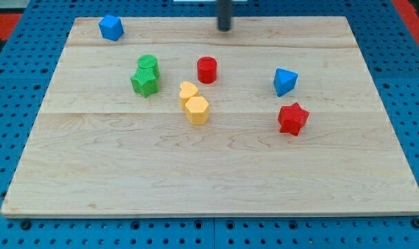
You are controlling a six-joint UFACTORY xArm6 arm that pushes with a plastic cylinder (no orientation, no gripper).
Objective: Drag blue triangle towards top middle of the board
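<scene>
The blue triangle (pixel 285 81) lies on the wooden board (pixel 216 173) at the view's right of centre, just above the red star (pixel 292 118). My tip (pixel 225 28) is at the view's top middle, well up and to the left of the blue triangle and apart from every block. The red cylinder (pixel 207 69) lies below my tip.
A second blue block (pixel 110 28) sits at the top left corner. A green cylinder (pixel 148 65) touches a green star (pixel 144 82) at left of centre. A yellow heart (pixel 188 91) touches a yellow hexagon (pixel 196 110) near the middle.
</scene>
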